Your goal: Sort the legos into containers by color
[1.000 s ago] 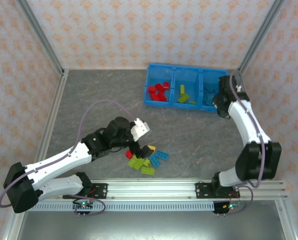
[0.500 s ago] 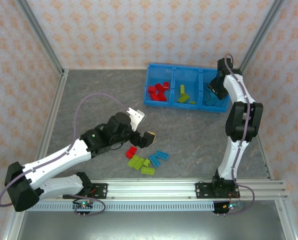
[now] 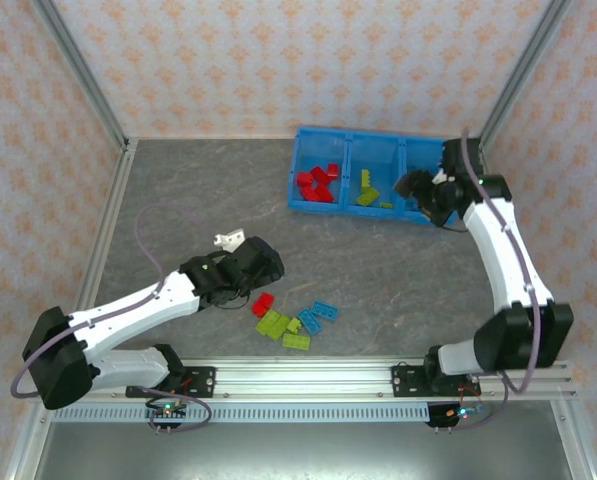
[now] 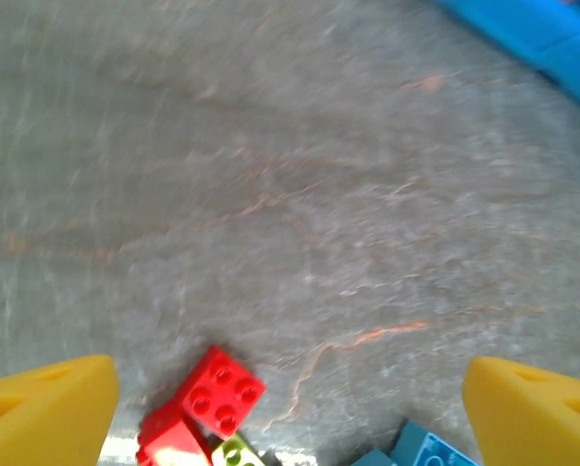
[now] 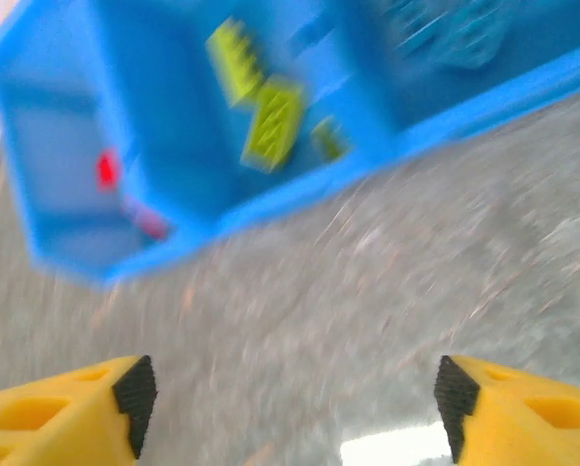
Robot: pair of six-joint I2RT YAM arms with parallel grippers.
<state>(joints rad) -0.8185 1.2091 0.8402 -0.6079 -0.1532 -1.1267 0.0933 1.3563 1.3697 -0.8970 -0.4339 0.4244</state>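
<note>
Legos (image 3: pixel 298 341) lay loose in a small cluster on the grey desk (image 3: pixel 178 190) near its front edge: two red bricks (image 3: pixel 263 303) at the left, lime green bricks (image 3: pixel 272 323) in the middle, light blue bricks (image 3: pixel 318 316) at the right. The left arm (image 3: pixel 128 310) stretched low from its base at the near left corner and reached rightward, its wrist tipped down just left of the cluster. The left end effector (image 4: pixel 288 413) hung released over the desk, its yellow fingertips (image 4: pixel 42 408) spread wide with nothing between them. In the left wrist view the two red bricks sat just inside the left fingertip, with a green and a blue brick at the bottom edge.

Farther right, toward the back, stood the blue bin (image 3: pixel 346 211), its three compartments side by side. Red legos (image 3: pixel 318 183) lay in the left compartment and green legos (image 3: pixel 368 192) in the middle one. What the right compartment held was partly hidden behind the right end effector (image 3: pixel 423 192).

The right arm (image 3: pixel 503 250) rose from its base at the near right, leaned back and bent leftward at the top, so that its end effector hung at the front of the right compartment. It was released too. The blurred right wrist view showed its yellow and black fingertips (image 5: pixel 66 408) wide apart, bare desk between them, and the bin beyond.
</note>
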